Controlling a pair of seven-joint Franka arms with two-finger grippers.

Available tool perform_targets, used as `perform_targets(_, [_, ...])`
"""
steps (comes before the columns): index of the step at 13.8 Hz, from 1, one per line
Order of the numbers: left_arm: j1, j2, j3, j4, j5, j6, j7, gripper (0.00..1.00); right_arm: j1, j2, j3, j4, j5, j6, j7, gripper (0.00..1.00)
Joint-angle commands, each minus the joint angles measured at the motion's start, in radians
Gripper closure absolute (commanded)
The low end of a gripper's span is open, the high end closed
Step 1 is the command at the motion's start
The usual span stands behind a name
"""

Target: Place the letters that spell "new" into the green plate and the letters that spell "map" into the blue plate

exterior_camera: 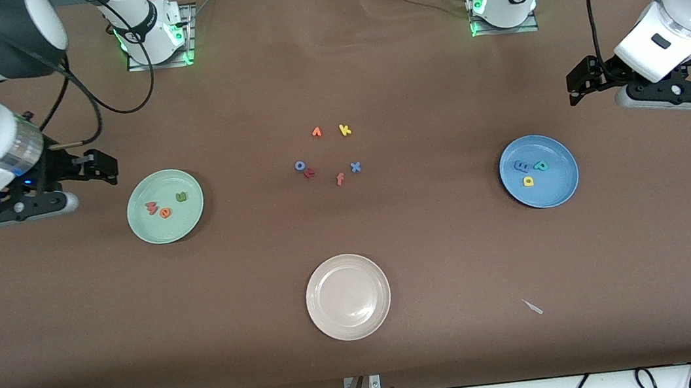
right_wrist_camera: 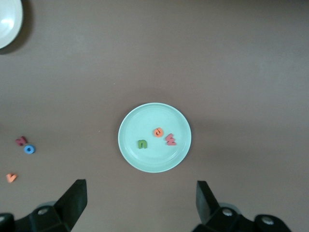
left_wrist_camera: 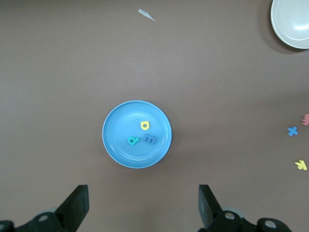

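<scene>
The green plate [exterior_camera: 191, 223] [right_wrist_camera: 154, 159] holds the olive n [exterior_camera: 181, 197] [right_wrist_camera: 142, 144], the orange e [exterior_camera: 165, 212] [right_wrist_camera: 158, 132] and the pinkish-red w [exterior_camera: 152, 208] [right_wrist_camera: 171, 139]. In the blue plate [exterior_camera: 559, 191] [left_wrist_camera: 113, 142] lie the blue m [exterior_camera: 521, 166] [left_wrist_camera: 150, 139], the teal p [exterior_camera: 540, 165] [left_wrist_camera: 133, 140] and the yellow a [exterior_camera: 528, 181] [left_wrist_camera: 145, 125]. My right gripper [exterior_camera: 105, 167] [right_wrist_camera: 140, 205] hangs open and empty over bare table beside the green plate. Beside the blue plate, my left gripper [exterior_camera: 575, 88] [left_wrist_camera: 143, 208] is likewise open and empty over bare table.
A cream-white plate [exterior_camera: 344, 266] sits nearer the front camera, mid-table. Loose letters cluster in the middle: an orange one [exterior_camera: 316, 132], yellow k [exterior_camera: 345, 130], blue o [exterior_camera: 300, 166], dark red letter [exterior_camera: 309, 173], pinkish-red f [exterior_camera: 340, 179], blue x [exterior_camera: 355, 167]. A small pale scrap [exterior_camera: 533, 307] lies near the front.
</scene>
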Motion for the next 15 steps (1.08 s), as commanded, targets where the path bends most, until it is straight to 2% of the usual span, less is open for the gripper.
perform_targets(1, [0.004,-0.014,-0.008,-0.003,-0.017,0.003,0.009,0.0,-0.21,-0.056,0.19,0.005,0.037,-0.057,-0.016,0.0])
perform_targets(3, [0.006,-0.014,-0.008,-0.003,-0.017,-0.007,0.011,0.0,-0.235,-0.07,0.198,-0.001,0.126,-0.101,0.016,0.0])
perform_targets(7, [0.006,-0.012,-0.008,-0.003,-0.017,-0.007,0.012,0.0,-0.236,-0.068,0.177,0.005,0.132,-0.122,0.015,0.0])
perform_targets(10, [0.007,-0.012,-0.008,-0.003,-0.017,-0.01,0.012,0.0,-0.236,-0.065,0.149,0.011,0.102,-0.142,-0.004,0.0])
perform_targets(12, [0.006,-0.012,-0.008,-0.003,-0.017,-0.01,0.012,0.0,-0.238,-0.061,0.128,0.011,0.03,-0.137,-0.045,0.0])
perform_targets(15, [0.006,-0.012,-0.008,-0.003,-0.017,-0.01,0.012,0.0,-0.247,-0.061,0.128,0.028,0.019,-0.143,-0.064,0.0])
